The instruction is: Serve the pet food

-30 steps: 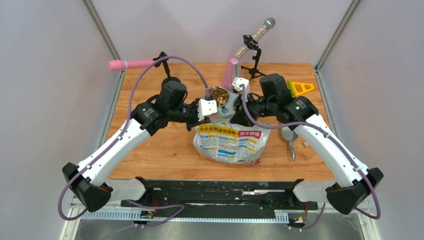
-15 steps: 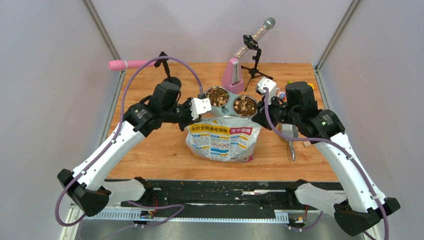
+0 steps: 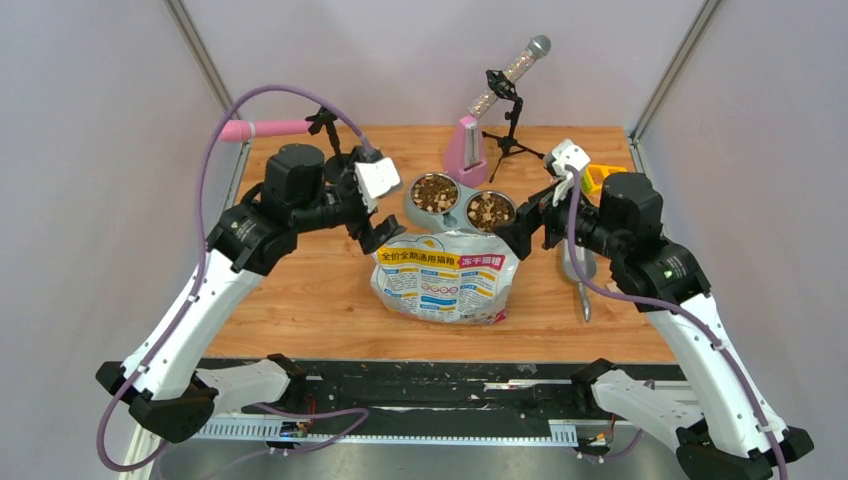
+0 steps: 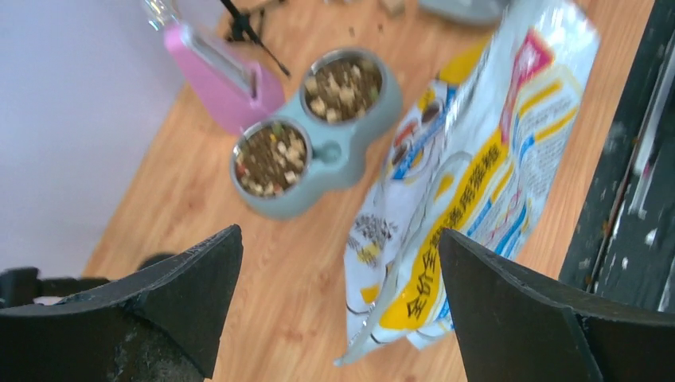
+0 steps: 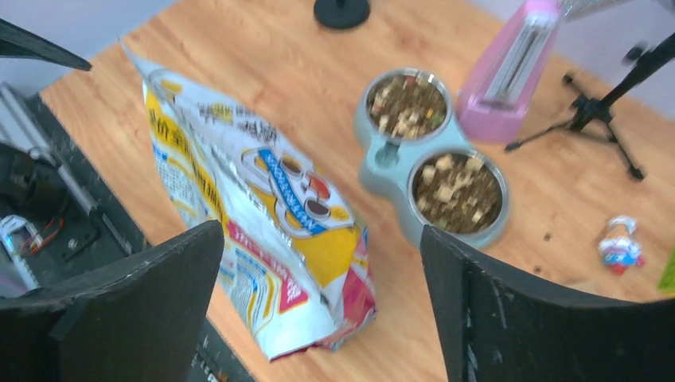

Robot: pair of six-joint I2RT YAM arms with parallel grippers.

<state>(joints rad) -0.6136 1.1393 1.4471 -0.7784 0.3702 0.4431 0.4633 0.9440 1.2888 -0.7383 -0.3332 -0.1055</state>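
Note:
The pet food (image 3: pixel 435 191) fills both steel bowls of a grey-blue double feeder (image 3: pixel 462 203) at the table's middle back; brown kibble with paler cubes (image 4: pixel 275 155) (image 5: pixel 456 187). The printed bag (image 3: pixel 445 280) rests on the wood just in front of the feeder, with nothing holding it. My left gripper (image 3: pixel 378 222) hovers open off the bag's upper left corner, the bag (image 4: pixel 470 175) showing between its fingers. My right gripper (image 3: pixel 525 225) hovers open off the upper right corner, above the bag (image 5: pixel 263 215).
A pink stand (image 3: pixel 465 145) and a tripod with a tube (image 3: pixel 510 75) are behind the feeder. A pink roller (image 3: pixel 260 128) is at the back left, a yellow piece (image 3: pixel 600 177) at the back right. A grey scoop (image 3: pixel 580 270) lies right of the bag, a small wrapper (image 5: pixel 619 247) beyond.
Both grippers have opened and let go of the bag's top. The arms have drawn apart, left one to the left, right one to the right. The bag has settled on the table.

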